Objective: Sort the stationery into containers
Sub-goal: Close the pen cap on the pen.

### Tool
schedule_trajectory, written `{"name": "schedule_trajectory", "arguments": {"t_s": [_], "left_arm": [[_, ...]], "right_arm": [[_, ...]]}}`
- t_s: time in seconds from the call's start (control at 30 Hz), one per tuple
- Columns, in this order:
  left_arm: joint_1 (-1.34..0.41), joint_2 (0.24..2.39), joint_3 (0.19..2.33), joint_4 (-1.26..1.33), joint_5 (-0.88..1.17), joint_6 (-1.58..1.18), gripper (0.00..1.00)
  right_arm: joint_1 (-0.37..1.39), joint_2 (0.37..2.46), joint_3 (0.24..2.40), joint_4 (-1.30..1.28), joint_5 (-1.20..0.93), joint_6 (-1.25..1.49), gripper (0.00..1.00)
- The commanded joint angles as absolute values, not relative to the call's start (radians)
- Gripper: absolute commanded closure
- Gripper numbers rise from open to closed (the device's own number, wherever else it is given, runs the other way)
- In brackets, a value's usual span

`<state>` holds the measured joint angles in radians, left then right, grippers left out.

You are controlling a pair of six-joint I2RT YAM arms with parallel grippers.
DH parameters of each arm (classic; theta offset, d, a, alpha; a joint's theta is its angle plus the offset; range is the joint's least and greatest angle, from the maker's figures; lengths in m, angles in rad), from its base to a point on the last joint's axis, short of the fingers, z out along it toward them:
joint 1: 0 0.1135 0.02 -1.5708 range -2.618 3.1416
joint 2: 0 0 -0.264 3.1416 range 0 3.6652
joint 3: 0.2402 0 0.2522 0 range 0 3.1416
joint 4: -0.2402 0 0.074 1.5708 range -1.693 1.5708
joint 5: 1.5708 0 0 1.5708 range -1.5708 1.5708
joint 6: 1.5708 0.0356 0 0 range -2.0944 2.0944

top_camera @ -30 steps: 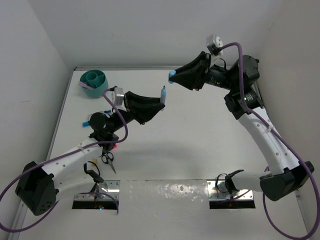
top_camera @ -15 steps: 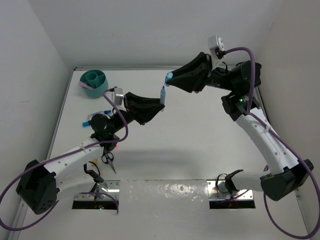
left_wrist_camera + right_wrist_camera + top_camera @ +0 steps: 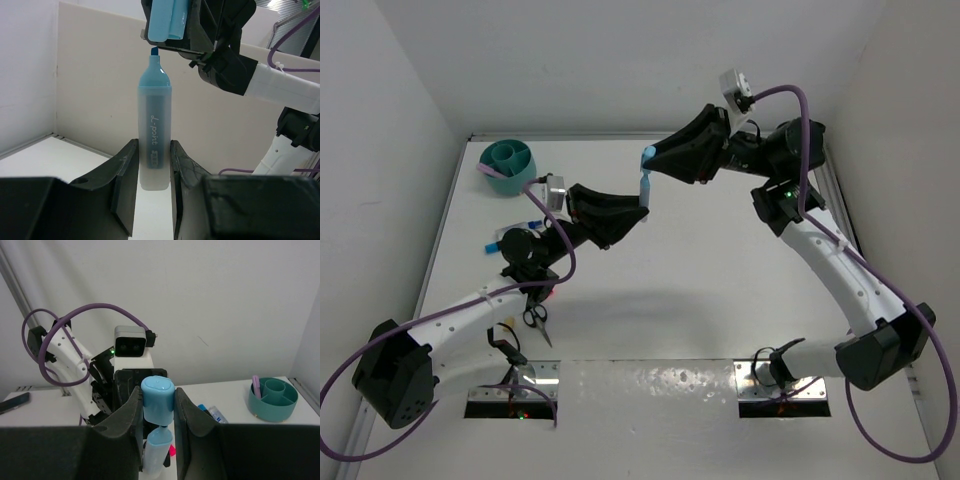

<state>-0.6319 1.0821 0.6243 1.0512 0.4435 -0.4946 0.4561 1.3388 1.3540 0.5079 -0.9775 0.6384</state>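
My left gripper (image 3: 640, 207) is shut on the clear barrel of a light-blue marker (image 3: 644, 190), held upright above the table with its blue tip bare. In the left wrist view the marker (image 3: 154, 135) stands between the fingers (image 3: 128, 165). My right gripper (image 3: 655, 158) is shut on the marker's light-blue cap (image 3: 648, 154). The cap (image 3: 158, 400) hangs just above the tip, mouth down, and the marker (image 3: 156, 452) shows below it. The teal cup (image 3: 508, 158) stands in the far left corner.
Black-handled scissors (image 3: 536, 318) lie by the left arm's base. Loose markers (image 3: 500, 240) lie left of that arm. A pink marker (image 3: 256, 386) stands in the cup (image 3: 273, 400). White walls close in the table at the back and both sides.
The right gripper has carried the cap leftward until it sits right over the marker's tip. The left gripper and the marker have held still.
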Motion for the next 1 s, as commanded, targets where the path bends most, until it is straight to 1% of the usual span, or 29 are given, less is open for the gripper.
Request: {"name": "schedule_trajectory", "arguments": {"t_s": [0.0,0.2,0.33,0.7,0.87,0.97], "left_arm": [[-0.624,1.072,0.624,1.108,0.433,-0.491,1.0],[-0.623,1.063,0.62,1.108,0.423,-0.486,1.0],[-0.621,1.057,0.615,1.112,0.416,-0.48,1.0],[-0.615,1.042,0.606,1.108,0.417,-0.479,1.0],[-0.601,1.042,0.611,1.135,0.483,-0.468,1.0],[-0.601,1.048,0.621,1.172,0.528,-0.456,1.0]], "right_arm": [[0.463,1.342,1.358,0.586,-0.992,0.658,1.0],[0.463,1.362,1.341,0.612,-0.994,0.699,1.0],[0.472,1.371,1.305,0.673,-0.999,0.749,1.0],[0.466,1.358,1.253,0.637,-1.018,0.736,1.0],[0.465,1.367,1.276,0.535,-1.08,0.704,1.0],[0.48,1.367,1.226,0.576,-1.104,0.727,1.0]]}}
